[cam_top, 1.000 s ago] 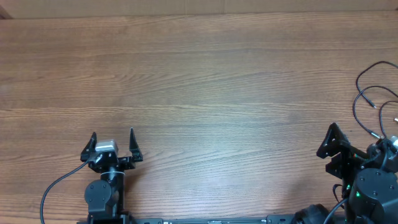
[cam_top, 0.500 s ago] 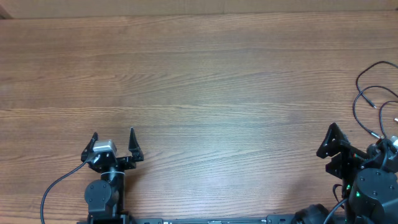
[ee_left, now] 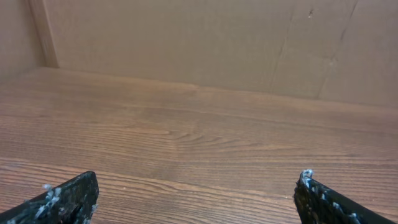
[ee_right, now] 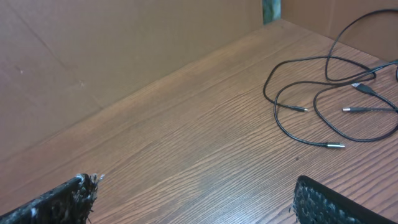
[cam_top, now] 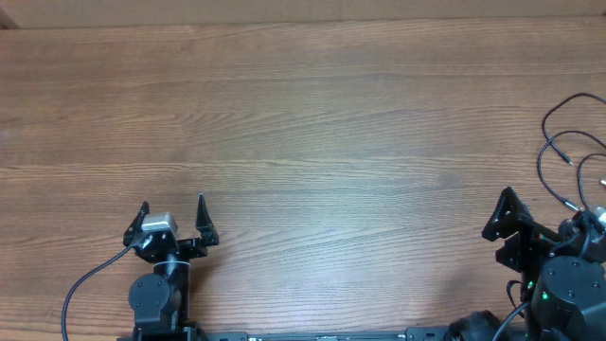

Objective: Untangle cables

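The cables (cam_top: 559,152) are thin black wires lying in loose overlapping loops at the far right edge of the wooden table (cam_top: 312,123). In the right wrist view the cables (ee_right: 323,99) lie ahead and to the right, with small silvery plug ends (ee_right: 336,145) resting on the wood. My right gripper (ee_right: 194,183) stands open and empty, short of the cables; one of its fingers (cam_top: 506,214) shows at the lower right from above. My left gripper (cam_top: 171,201) sits open at the lower left, far from the cables. The left wrist view shows the left gripper (ee_left: 199,180) over bare wood.
Brown cardboard walls (ee_left: 186,37) close off the table's back, and another wall (ee_right: 93,56) meets it at the corner beyond the cables. A thick black arm cord (cam_top: 90,279) curves off the left arm at the front edge.
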Motion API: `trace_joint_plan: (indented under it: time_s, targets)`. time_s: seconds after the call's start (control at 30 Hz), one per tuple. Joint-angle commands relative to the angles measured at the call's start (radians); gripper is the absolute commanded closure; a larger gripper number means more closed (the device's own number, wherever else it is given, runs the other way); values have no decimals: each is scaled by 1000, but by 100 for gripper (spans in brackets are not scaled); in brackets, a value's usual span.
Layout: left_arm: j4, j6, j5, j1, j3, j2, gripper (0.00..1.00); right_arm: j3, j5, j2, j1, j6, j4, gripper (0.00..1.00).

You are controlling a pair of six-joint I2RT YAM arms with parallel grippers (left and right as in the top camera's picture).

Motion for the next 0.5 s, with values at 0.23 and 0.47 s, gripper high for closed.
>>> trace_joint_plan:
  time_s: [0.23,0.47]
  targets:
    - [1,-10,7,6,-4,-10,0,-1,16,-3,4,4,4,0]
    - [1,-10,8,6,-4,-10,0,-5,-42,-42,-21,4,-37,0]
